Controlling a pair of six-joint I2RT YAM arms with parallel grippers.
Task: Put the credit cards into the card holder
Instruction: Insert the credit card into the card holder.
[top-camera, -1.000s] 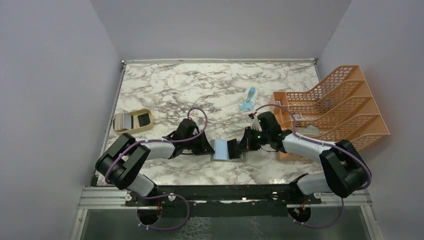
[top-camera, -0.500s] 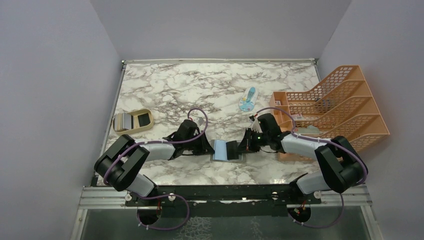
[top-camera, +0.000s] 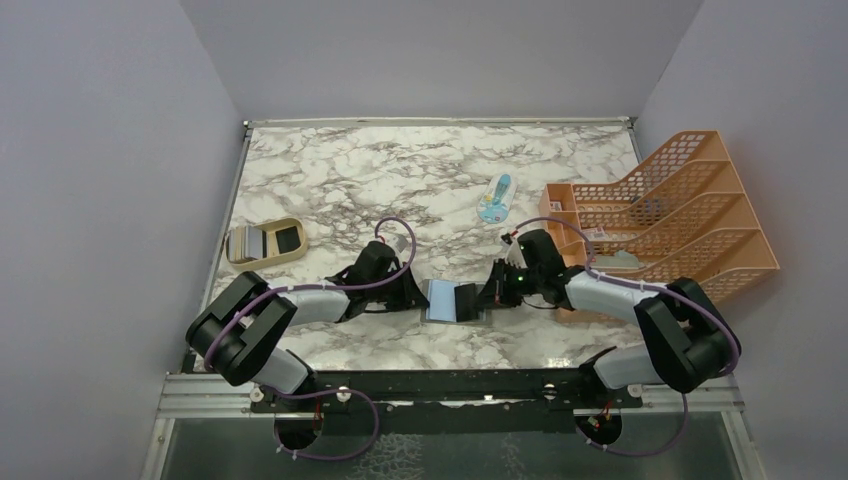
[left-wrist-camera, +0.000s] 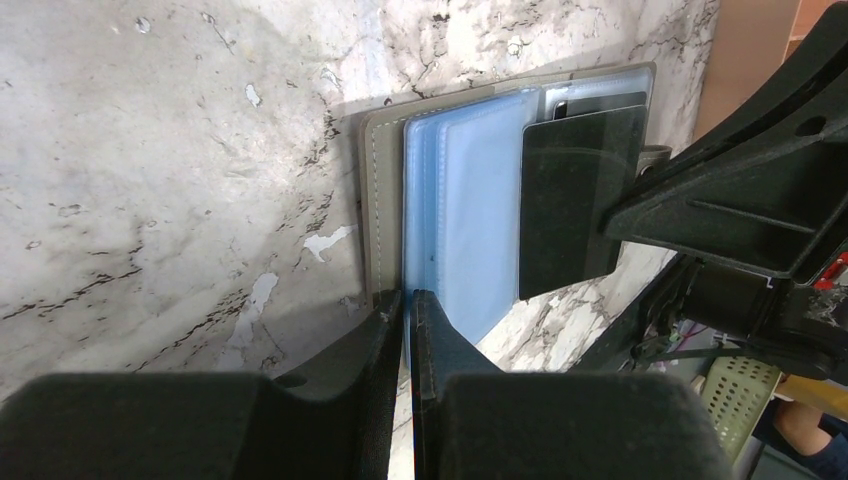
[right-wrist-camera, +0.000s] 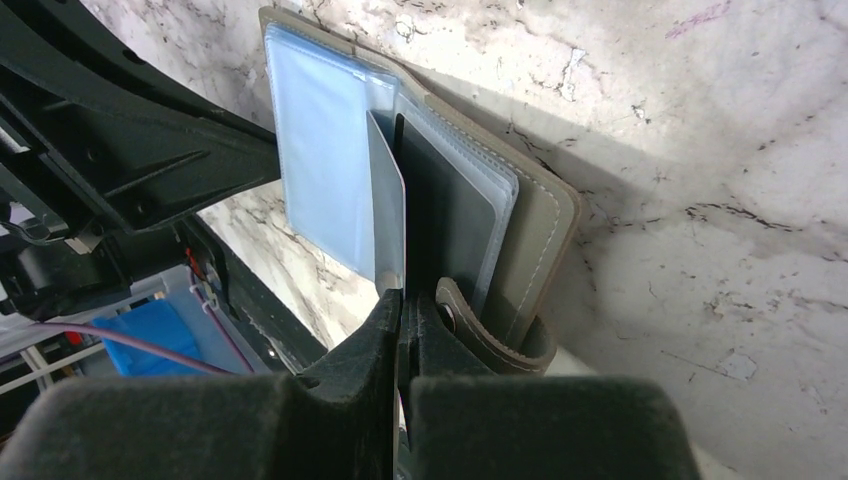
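Right hand (right-wrist-camera: 402, 300) pinches credit card (right-wrist-camera: 386, 215) — in card holder (right-wrist-camera: 548, 225).

A table (top-camera: 330, 170) with a white marble top veined in grey and brown fills the middle of the top view. Plain pale lilac-grey walls close it in on three sides: the back wall (top-camera: 440, 50) at 12 o'clock, the left wall (top-camera: 100, 200) at 9 and the right wall (top-camera: 760, 80) at 3. A thin pale rim (top-camera: 440, 122) edges the top at 12. At 6 a metal rail (top-camera: 450, 392) runs along the near edge, with a dark floor (top-camera: 480, 455) beyond it. The light is soft and even, and shadows are faint.
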